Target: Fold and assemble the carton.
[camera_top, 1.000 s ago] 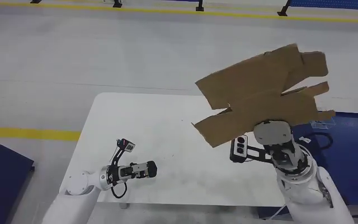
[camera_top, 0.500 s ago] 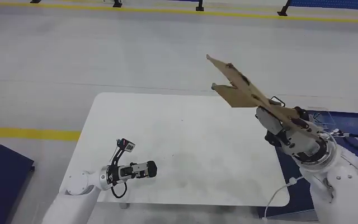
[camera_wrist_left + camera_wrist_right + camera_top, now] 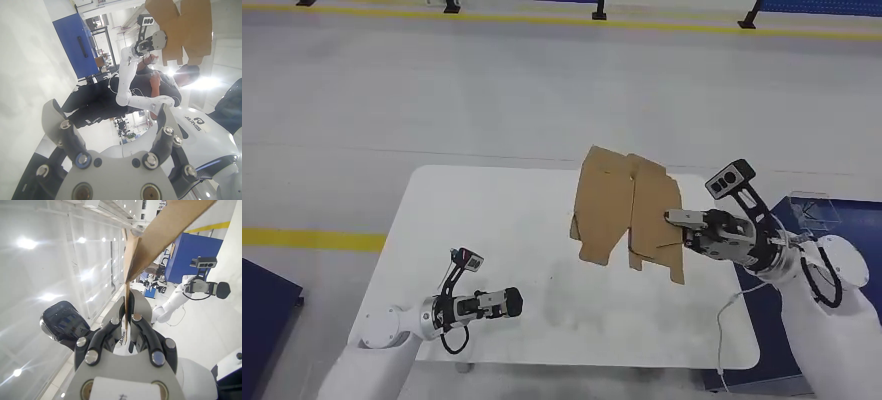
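A flat brown carton (image 3: 627,212) hangs in the air above the right half of the white table (image 3: 502,230), flaps pointing down. My right gripper (image 3: 674,218) is shut on its right edge; in the right wrist view the cardboard (image 3: 127,294) is pinched between the two fingers (image 3: 140,306). The carton (image 3: 181,28) shows far off in the left wrist view, held by the other arm. My left gripper (image 3: 510,302) lies low over the table's front left part, open, with nothing between its fingers (image 3: 54,111).
A blue cabinet (image 3: 75,43) stands beyond the table's side, and another blue surface (image 3: 262,310) sits at the left of the table. A clear container (image 3: 810,208) rests on a blue surface right of the table. A person (image 3: 105,98) stands behind the robot.
My right arm has swung the carton down from high at the right, turning it edge-on midway, until it faces the camera over the table. The left arm has not moved.
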You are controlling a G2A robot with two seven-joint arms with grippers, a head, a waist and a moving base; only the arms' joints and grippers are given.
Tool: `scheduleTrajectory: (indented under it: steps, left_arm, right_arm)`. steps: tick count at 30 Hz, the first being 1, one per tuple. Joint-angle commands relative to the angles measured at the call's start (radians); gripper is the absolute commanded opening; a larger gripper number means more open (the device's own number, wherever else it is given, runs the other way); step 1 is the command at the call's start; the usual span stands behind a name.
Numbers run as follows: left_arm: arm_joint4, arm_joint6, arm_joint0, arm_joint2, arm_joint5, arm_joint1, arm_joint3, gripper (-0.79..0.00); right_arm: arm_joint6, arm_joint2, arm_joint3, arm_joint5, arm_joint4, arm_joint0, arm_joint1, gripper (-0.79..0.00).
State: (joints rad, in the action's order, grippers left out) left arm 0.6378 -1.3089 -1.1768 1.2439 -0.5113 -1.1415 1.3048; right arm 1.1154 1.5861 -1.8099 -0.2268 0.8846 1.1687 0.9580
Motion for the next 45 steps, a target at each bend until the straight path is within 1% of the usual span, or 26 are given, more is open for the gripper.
scheduleTrajectory:
  steps: [1, 21, 22, 23, 26, 28, 29, 30, 32, 35, 37, 40, 45]
  left_arm:
    - [0.0, 0.0, 0.0, 0.0, 0.0, 0.0, 0.0, 0.0]
    - [0.0, 0.0, 0.0, 0.0, 0.0, 0.0, 0.0, 0.0]
    - [0.024, -0.001, -0.005, -0.006, 0.012, -0.002, 0.013, 0.0]
    - [0.041, -0.031, -0.007, -0.012, 0.034, -0.001, 0.028, 0.0]
    - [0.055, -0.027, 0.003, 0.02, 0.027, 0.005, 0.032, 0.0]
    - [0.105, -0.04, 0.009, 0.04, 0.04, 0.007, 0.029, 0.0]
    - [0.118, -0.052, 0.014, 0.045, 0.052, 0.008, 0.038, 0.0]
    - [0.126, -0.067, 0.017, 0.046, 0.067, 0.009, 0.047, 0.0]
    - [0.105, -0.086, 0.028, 0.038, 0.086, 0.011, 0.071, 0.0]
    - [0.106, -0.106, 0.038, 0.017, 0.106, 0.01, 0.107, 0.0]
    - [0.09, -0.111, 0.05, 0.008, 0.111, 0.01, 0.122, 0.0]
    - [0.018, -0.086, 0.053, -0.009, 0.087, 0.011, 0.129, 0.0]
    - [0.008, -0.08, 0.059, -0.05, 0.08, 0.005, 0.113, 0.0]
  right_arm:
    - [0.0, 0.0, 0.0, 0.0, 0.0, 0.0, 0.0, -0.785]
    - [0.0, 0.0, 0.0, 0.0, 0.0, 0.0, 0.0, -0.785]
    - [0.0, 0.0, 0.0, 0.0, 0.0, 0.0, 0.0, -0.785]
    - [-0.013, -0.009, -0.007, 0.006, -0.015, 0.008, 0.001, -0.785]
    - [-0.031, -0.061, -0.011, -0.002, -0.162, 0.018, -0.003, -0.785]
    - [-0.041, -0.094, -0.018, 0.005, -0.291, 0.008, -0.008, -0.785]
    - [-0.066, -0.111, -0.03, 0.014, -0.37, 0.01, -0.009, -0.785]
    - [-0.074, -0.137, -0.046, 0.01, -0.415, 0.017, -0.01, -0.785]
    - [-0.035, -0.186, -0.056, 0.006, -0.436, 0.019, -0.009, -0.785]
    - [-0.01, -0.251, -0.041, -0.009, -0.494, -0.002, -0.007, -0.785]
    - [0.028, -0.293, -0.026, -0.011, -0.49, -0.02, -0.004, -0.785]
    - [0.047, -0.323, 0.004, -0.005, -0.474, -0.05, 0.001, -0.785]
    - [0.062, -0.35, 0.02, 0.01, -0.452, -0.072, 0.005, -0.785]
